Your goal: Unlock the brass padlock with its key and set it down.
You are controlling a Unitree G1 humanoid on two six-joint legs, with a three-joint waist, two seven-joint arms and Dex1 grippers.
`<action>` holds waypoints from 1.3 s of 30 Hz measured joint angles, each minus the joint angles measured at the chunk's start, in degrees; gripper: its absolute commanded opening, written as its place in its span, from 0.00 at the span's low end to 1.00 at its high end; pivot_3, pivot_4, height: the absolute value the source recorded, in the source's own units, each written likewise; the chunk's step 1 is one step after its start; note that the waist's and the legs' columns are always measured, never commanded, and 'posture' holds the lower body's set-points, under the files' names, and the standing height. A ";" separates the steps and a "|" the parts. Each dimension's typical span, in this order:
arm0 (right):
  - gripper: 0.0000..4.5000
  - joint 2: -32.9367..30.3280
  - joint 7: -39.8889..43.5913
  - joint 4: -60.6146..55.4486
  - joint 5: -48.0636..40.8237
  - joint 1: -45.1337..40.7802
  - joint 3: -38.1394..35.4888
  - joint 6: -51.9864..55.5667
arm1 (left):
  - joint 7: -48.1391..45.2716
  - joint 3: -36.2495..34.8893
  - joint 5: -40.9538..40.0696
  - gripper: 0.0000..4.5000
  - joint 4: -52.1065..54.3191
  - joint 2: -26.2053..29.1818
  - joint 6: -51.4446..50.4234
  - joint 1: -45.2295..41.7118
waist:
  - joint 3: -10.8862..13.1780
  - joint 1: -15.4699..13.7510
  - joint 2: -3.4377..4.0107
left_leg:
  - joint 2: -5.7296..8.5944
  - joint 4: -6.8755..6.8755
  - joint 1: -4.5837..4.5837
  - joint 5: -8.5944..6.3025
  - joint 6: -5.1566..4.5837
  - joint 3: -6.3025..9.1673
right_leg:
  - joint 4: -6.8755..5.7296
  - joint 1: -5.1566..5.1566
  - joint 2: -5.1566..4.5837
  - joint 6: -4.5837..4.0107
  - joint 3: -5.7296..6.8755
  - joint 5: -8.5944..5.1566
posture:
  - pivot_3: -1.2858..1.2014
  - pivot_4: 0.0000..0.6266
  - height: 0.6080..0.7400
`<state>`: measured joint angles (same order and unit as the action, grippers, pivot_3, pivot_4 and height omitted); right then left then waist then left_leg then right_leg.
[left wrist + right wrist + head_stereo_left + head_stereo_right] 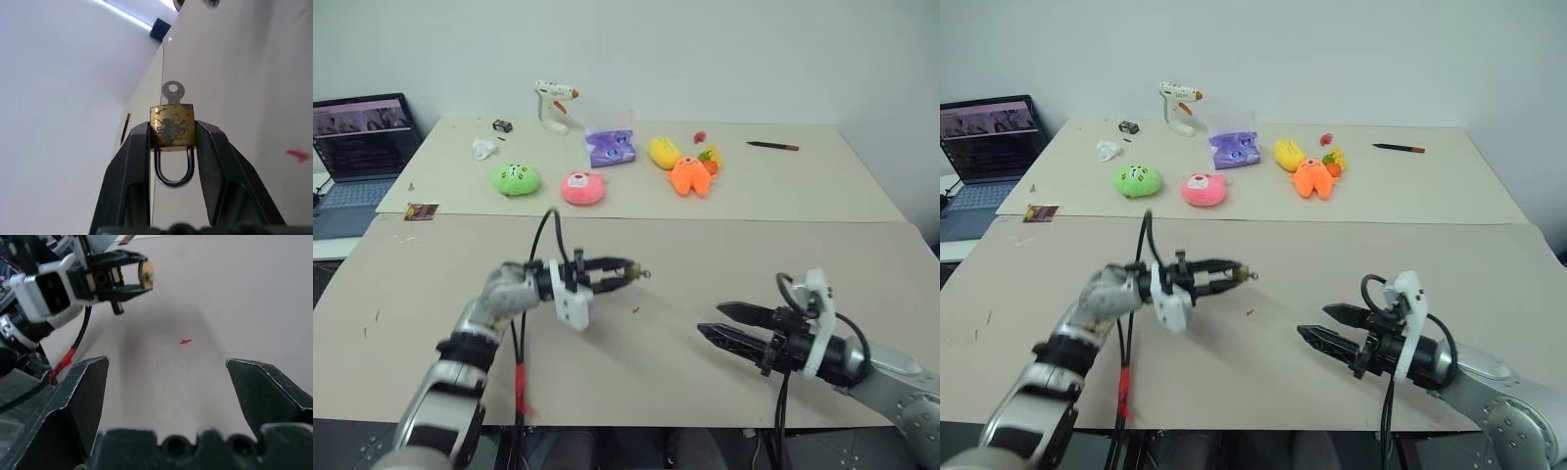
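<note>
Left eye view: wide beige desk (705,264), two boards butted together. Far board carries clutter well apart from the work: green, pink, yellow and orange plush toys.

Left claw (628,271) hangs above the near board, pointing level toward the right arm. Left wrist view shows it closed on the small scuffed brass padlock with thin silver shackle (172,126); the two black fingers press the flat sides of the brass body, and the shackle loop sits back between them.

Small silvery metal key (172,92) stands seated in the keyway, its round bow poking clear past the padlock on the side away from the claw. Shackle looks closed; lock judged not yet opened.

Right claw (722,324) hovers low over the near board, well apart from the padlock, its black fingers spread wide and empty. Right wrist view looks between them toward the left claw and the brass body.

Tiny red speck (185,340) lies on the desk between the two claws; not part of the task.

Handling, as judgement: padlock is rigid, dense for its size, smooth-sided, so it could slip or twist in the pinch. Key is thin and stiff. Best hold: pinch the flat bow across its faces and turn, with the left claw bracing the body.
</note>
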<state>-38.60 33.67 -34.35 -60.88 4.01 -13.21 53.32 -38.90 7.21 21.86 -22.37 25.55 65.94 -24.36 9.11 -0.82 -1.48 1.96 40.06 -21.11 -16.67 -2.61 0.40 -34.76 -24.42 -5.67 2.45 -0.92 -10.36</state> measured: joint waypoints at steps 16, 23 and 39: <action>1.00 5.14 -2.15 2.63 9.19 -9.85 14.41 -0.39 | 14.76 -1.24 15.26 0.18 15.62 3.33 -0.73 5.07 | 0.00 0.05 0.02 | 0.02 -0.03 0.00 0.03 0.04 0.06 | -0.04 -0.02 0.03 0.00 0.11 0.00 | 0.52 0.24 1.00; 1.00 5.09 -0.84 2.69 10.13 -9.16 14.07 -0.93 | 17.44 0.02 17.55 0.18 17.17 5.14 -2.63 3.83 | 0.01 0.17 0.02 | 0.01 -0.05 -0.01 0.03 0.04 0.04 | -0.04 -0.04 0.06 0.00 0.12 0.00 | 0.52 0.24 1.00; 0.88 6.01 1.29 3.07 10.01 -14.58 10.50 -2.12 | 19.50 3.26 17.50 0.18 19.30 7.43 -6.15 2.17 | 0.01 0.21 0.03 | 0.02 -0.07 -0.02 0.03 0.04 0.03 | -0.04 -0.06 0.05 0.00 0.11 0.00 | 0.52 0.24 1.00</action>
<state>-32.59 34.96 -31.28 -50.87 -10.57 -2.71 51.21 -19.40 10.46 39.36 -3.07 32.98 59.79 -22.19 9.12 -0.61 -1.45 1.98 39.99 -21.13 -16.64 -2.56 0.43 -34.80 -24.48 -5.62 2.45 -0.81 -10.36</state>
